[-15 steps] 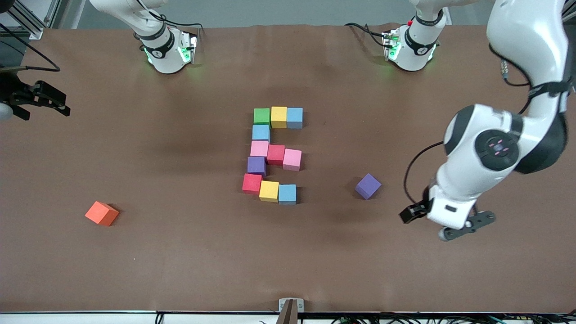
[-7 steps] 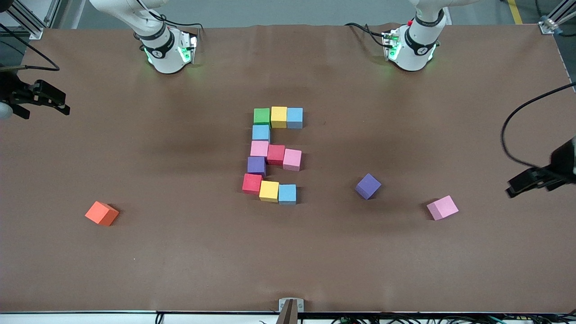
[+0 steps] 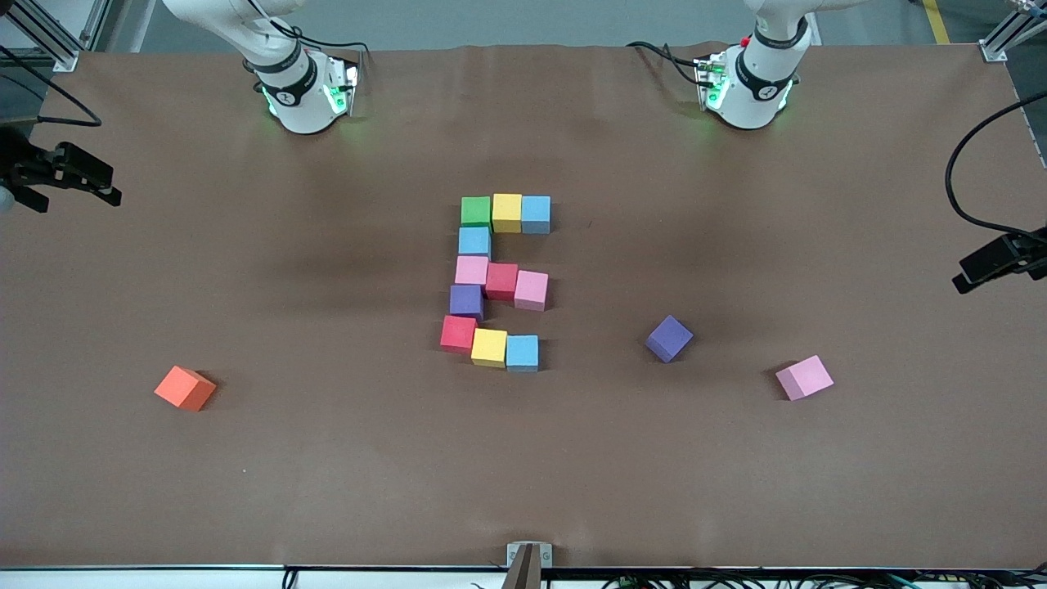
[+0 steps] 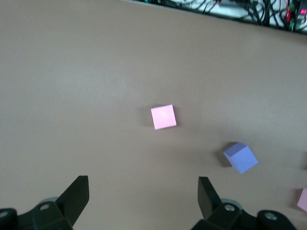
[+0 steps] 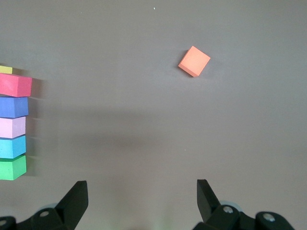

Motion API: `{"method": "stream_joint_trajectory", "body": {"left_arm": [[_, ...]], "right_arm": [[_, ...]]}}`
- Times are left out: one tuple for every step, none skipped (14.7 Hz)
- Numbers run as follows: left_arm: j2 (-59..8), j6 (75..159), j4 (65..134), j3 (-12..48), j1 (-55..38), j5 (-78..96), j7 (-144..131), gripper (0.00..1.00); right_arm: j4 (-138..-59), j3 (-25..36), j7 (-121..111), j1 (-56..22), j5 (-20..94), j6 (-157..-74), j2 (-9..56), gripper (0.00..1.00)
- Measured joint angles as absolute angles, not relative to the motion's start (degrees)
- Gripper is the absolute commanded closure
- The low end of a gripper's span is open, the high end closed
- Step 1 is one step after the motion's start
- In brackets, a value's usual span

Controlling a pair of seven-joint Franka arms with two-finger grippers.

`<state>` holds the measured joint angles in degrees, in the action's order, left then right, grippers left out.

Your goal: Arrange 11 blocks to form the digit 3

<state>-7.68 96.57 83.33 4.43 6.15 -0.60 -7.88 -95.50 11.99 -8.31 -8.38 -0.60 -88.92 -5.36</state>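
Eleven cubes stand touching in an E-like figure [image 3: 495, 282] at the table's middle. Its top bar is green [image 3: 475, 210], yellow [image 3: 507, 212] and light blue [image 3: 536, 213]. The middle bar is pink, red, pink. The bottom bar is red, yellow, light blue. A light blue and a purple cube [image 3: 466, 300] join the bars. My left gripper [image 4: 143, 196] is open and empty, and its hand [image 3: 994, 262] shows at the left arm's end of the table. My right gripper [image 5: 142, 196] is open and empty, and its hand [image 3: 61, 176] shows at the right arm's end.
A loose purple cube [image 3: 669, 338] and a loose pink cube [image 3: 805, 377] lie toward the left arm's end; both show in the left wrist view [image 4: 240, 157] [image 4: 163, 117]. An orange cube [image 3: 185, 388] lies toward the right arm's end and shows in the right wrist view [image 5: 194, 61].
My left arm has swung away from over the loose pink cube to the table's edge, so the cube now shows. The cubes have not moved. The right arm has barely moved.
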Motion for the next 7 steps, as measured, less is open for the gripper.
{"method": "stream_joint_trajectory", "body": {"left_arm": [[-7.04, 97.29, 85.31, 4.86, 6.04, -0.6, -7.85, 0.0], [-6.35, 98.77, 87.57, 5.44, 5.99, -0.6, -7.85, 0.0], [-5.59, 100.24, 89.87, 5.9, 5.95, -0.59, -7.85, 0.0], [-4.8, 101.21, 91.82, 6.11, 5.93, -0.59, -7.85, 0.0], [-4.07, 101.46, 93.2, 6.14, 5.94, -0.59, -7.85, 0.0], [-3.45, 101.35, 93.95, 6.13, 6.0, -0.59, -7.85, 0.0], [-2.95, 101.09, 94.29, 6.1, 6.07, -0.6, -7.85, 0.0]], "right_arm": [[-95.48, 11.99, -8.31, -8.38, -0.6, -88.92, -5.41, 0.0], [-95.46, 12.0, -8.31, -8.38, -0.6, -88.91, -5.46, 0.0], [-95.44, 12.0, -8.31, -8.38, -0.6, -88.91, -5.51, 0.0], [-95.43, 12.0, -8.31, -8.38, -0.6, -88.9, -5.53, 0.0], [-95.42, 12.01, -8.31, -8.35, -0.6, -88.83, -5.55, 0.0], [-95.41, 12.03, -8.3, -8.24, -0.61, -88.54, -5.55, 0.0], [-95.36, 12.05, -8.3, -8.0, -0.61, -88.16, -5.56, 0.0]]}}
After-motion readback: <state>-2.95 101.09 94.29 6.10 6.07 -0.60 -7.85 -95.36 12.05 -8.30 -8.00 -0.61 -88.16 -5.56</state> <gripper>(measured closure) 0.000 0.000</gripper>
